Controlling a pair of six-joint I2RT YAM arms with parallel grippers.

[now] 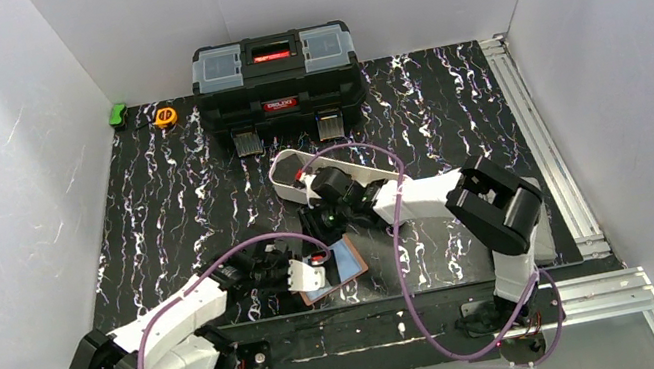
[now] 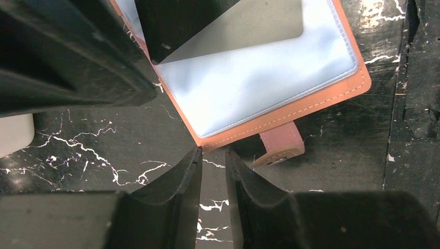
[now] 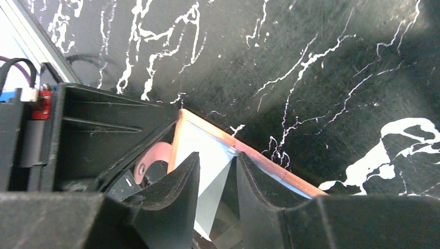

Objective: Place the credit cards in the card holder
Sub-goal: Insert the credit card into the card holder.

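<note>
The open tan-pink leather card holder (image 2: 259, 83) lay upper right of the left gripper (image 2: 212, 153), whose jaws were narrow and empty. The right gripper (image 3: 217, 156) overhung it, grip unclear.

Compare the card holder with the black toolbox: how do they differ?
The card holder is small, tan-orange and lies open and flat at the near side; the toolbox is far bigger, black and stands closed at the far edge. Both rest on the marbled table.
</note>
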